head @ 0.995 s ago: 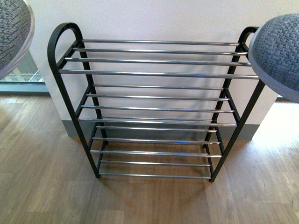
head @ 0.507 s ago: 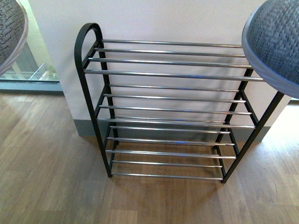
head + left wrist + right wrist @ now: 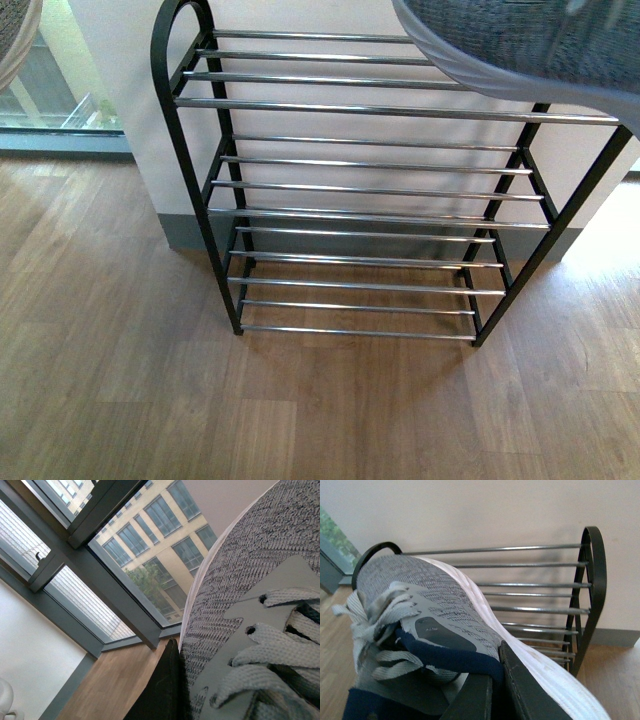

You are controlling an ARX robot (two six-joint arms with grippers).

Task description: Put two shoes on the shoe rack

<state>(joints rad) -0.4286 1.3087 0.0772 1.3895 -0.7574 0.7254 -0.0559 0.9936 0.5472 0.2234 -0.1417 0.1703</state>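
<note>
Swung right sneaker (image 3: 520, 40) to 1 o'clock over shoe rack (image 3: 350, 216); light squashy knits, right jaws clamped on firmer navy collar (image 3: 445, 657), left jaws on left sneaker (image 3: 10, 30).

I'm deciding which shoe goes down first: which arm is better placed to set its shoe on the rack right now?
Right. The right shoe hangs directly over the rack, above its top tier, while the left shoe is off beyond the rack's left end.

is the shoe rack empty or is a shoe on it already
Empty as far as shown: the visible bars of the shoe rack are bare; the right shoe and left shoe are held aloft.
</note>
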